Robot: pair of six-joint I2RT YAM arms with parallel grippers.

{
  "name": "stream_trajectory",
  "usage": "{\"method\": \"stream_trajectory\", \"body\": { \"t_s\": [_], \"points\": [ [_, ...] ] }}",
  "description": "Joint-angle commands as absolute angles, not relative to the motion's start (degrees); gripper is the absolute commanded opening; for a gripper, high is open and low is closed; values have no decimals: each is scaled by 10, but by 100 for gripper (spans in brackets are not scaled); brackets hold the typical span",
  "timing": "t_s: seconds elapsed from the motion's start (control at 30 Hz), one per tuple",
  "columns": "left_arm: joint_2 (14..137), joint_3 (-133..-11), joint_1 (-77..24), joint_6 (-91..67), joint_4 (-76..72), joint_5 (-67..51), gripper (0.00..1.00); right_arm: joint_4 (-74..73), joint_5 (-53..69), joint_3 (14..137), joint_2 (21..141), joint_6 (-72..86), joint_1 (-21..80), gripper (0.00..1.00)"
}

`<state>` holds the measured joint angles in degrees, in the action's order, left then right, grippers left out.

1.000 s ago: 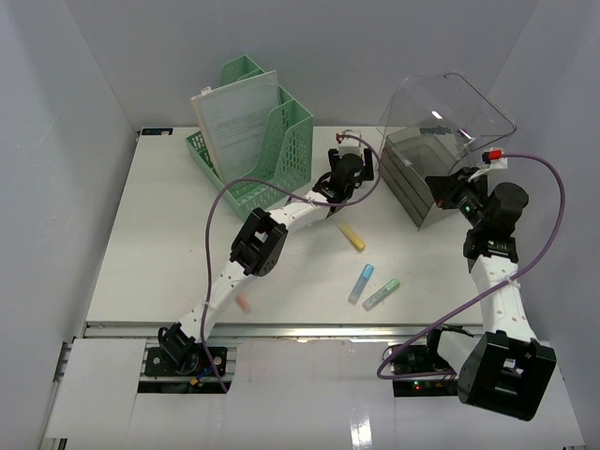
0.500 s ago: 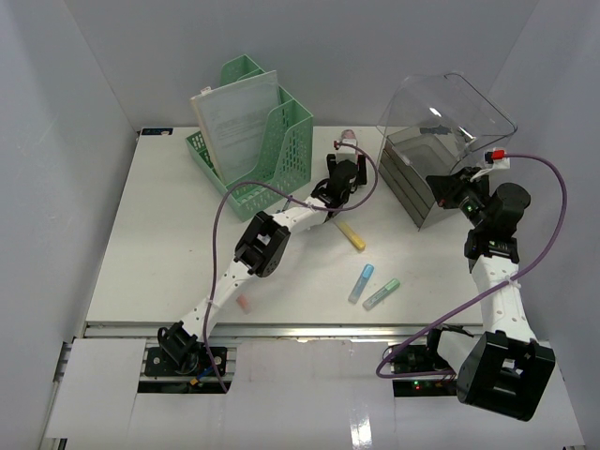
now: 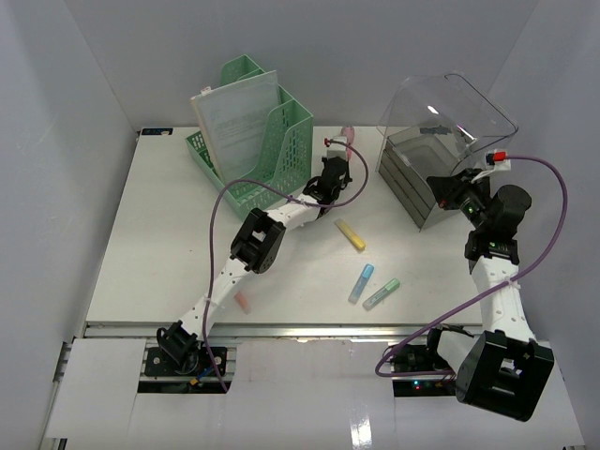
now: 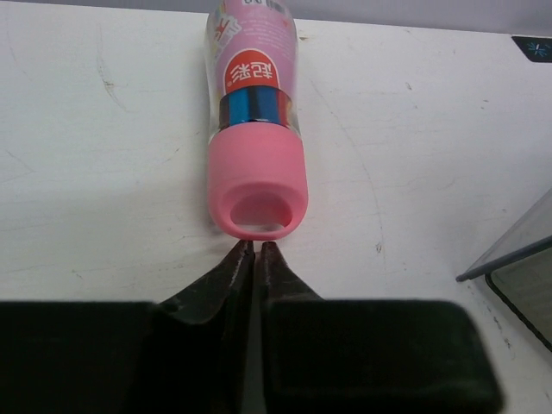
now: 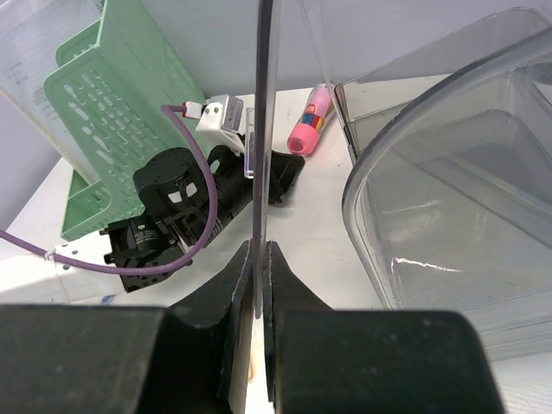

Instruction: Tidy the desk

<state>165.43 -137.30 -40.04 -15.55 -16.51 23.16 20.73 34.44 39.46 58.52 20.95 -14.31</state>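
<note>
Shows the desk as a wide white tabletop filling the middle of the top view, with a metal rail along its 6 o'clock edge. Stretches the left gripper toward 12 o'clock, fingers pressed together with nothing between them. Sets the tips right at the pink cap of a pink bottle that lies flat, cap end nearest; cannot tell whether touching. Places that bottle near the desk's 12 o'clock edge, between a green file rack at 11 o'clock and a grey drawer unit at 1 o'clock. Pinches with the right gripper the thin edge of a clear lid, tilted up above the drawer unit. Has a yellow marker, a blue marker and a green marker lying loose from the centre toward 5 o'clock, blue and green just beside each other. Holds papers upright in the rack.
</note>
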Motion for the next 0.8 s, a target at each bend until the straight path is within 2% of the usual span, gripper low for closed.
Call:
{"method": "stream_trajectory", "body": {
  "t_s": [0.0, 0.17, 0.27, 0.3, 0.33, 0.4, 0.47, 0.5, 0.6, 0.77],
  "points": [
    [1598, -1325, -402, -147, -181, 214, 15, 268, 331, 397, 563, 210, -153, 8],
    [1552, -1247, -404, -144, -210, 201, 0, 270, 330, 394, 562, 209, -154, 8],
    [1516, -1186, -404, -148, -237, 191, 0, 271, 331, 393, 560, 209, -154, 8],
    [1507, -1172, -404, -150, -243, 185, 3, 271, 331, 392, 558, 210, -154, 8],
    [1500, -1162, -404, -151, -248, 179, 15, 272, 332, 392, 557, 210, -154, 8],
    [1492, -1155, -404, -145, -253, 172, 52, 272, 332, 392, 556, 211, -154, 8],
    [1498, -1172, -404, -131, -246, 171, 82, 272, 332, 391, 555, 212, -154, 8],
    [1505, -1184, -403, -126, -243, 171, 88, 272, 332, 392, 555, 211, -154, 8],
    [1535, -1226, -394, -122, -234, 158, 94, 272, 332, 392, 554, 214, -155, 8],
    [1588, -1281, -380, -118, -265, 145, 95, 272, 333, 393, 556, 215, -156, 8]
  ]
}}
